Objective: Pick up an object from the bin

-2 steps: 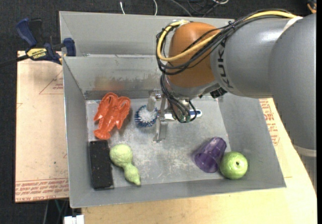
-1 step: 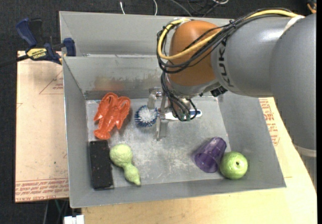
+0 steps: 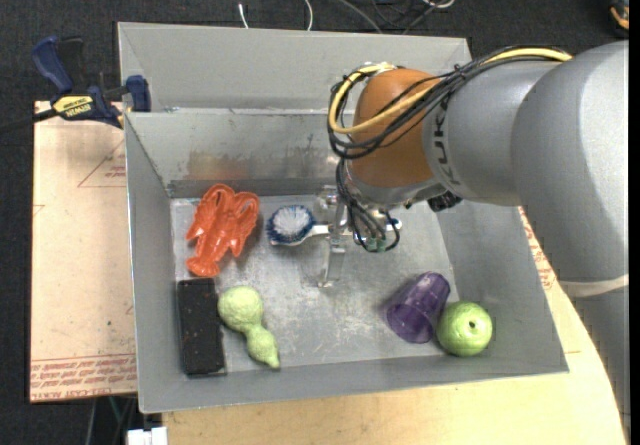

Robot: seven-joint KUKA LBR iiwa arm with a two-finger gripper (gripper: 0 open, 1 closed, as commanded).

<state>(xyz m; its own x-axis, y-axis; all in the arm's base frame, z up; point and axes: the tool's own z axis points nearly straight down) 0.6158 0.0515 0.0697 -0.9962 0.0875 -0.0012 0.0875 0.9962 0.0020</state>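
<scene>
My gripper (image 3: 327,238) hangs low over the middle of the bin, below the arm's orange cover. It is open, with one thin metal finger (image 3: 327,271) pointing toward the bin's front and the other toward the back wall. A small blue and white brush-like thing (image 3: 290,223) lies just to its left, with its light handle reaching in between the fingers. An orange lobster toy (image 3: 220,228) lies further left. Whether the fingers touch the handle I cannot tell.
A black block (image 3: 200,326) and a pale green gourd-shaped toy (image 3: 247,323) lie at the front left. A purple cup (image 3: 418,306) on its side and a green apple (image 3: 465,328) rest at the front right. The arm covers the bin's right back part.
</scene>
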